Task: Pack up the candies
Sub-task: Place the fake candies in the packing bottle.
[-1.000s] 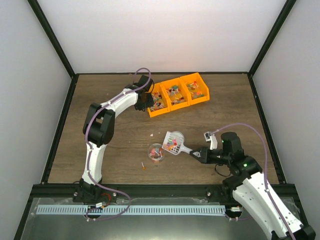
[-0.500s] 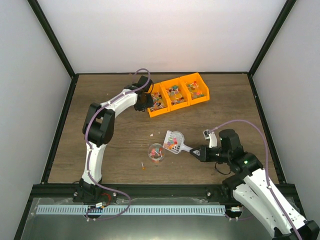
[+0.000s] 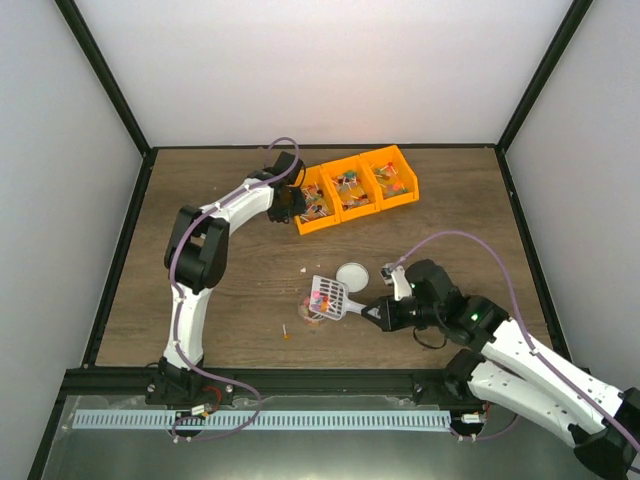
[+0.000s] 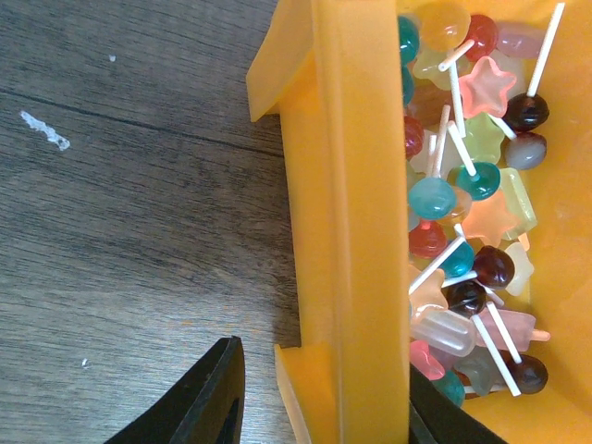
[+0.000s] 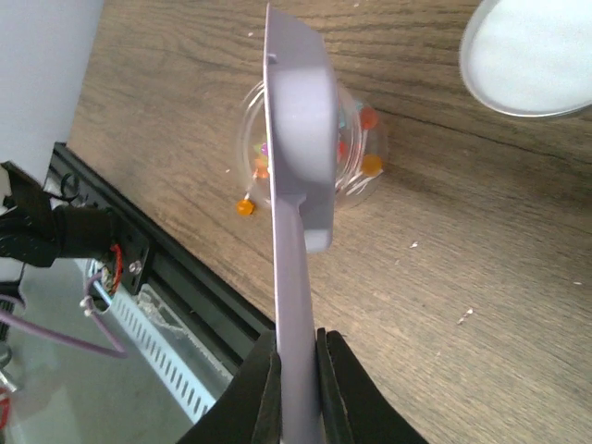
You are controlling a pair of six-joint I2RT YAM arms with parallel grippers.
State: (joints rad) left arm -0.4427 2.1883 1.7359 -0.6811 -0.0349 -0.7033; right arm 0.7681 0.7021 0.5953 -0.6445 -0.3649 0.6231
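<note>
The right gripper (image 3: pixel 378 312) is clamped tight on the handle of the grey scoop (image 3: pixel 328 295), which is tipped on edge right over the small clear cup (image 3: pixel 312 312); this looks like the pouring step; to do it well, hold the scoop's lip inside the cup's rim, roll the wrist slowly so the candies (image 3: pixel 320 297) slide out a few at a time, and avoid knocking the light cup sideways; the left gripper (image 3: pixel 290 200) stands part open astride the near wall of the orange bin (image 3: pixel 355 188), one finger outside and one inside, and I cannot tell whether it actually pinches that wall; candies lie in three places: in the bin, in the scoop, and in the cup; counted, there is one scoop, one cup, one white round lid (image 3: pixel 352 273) lying near the cup, one bin of three compartments, and one loose orange candy (image 3: pixel 288 335) on the table (image 3: pixel 223 307) beside the cup; the rest are too many and too small to count.
</note>
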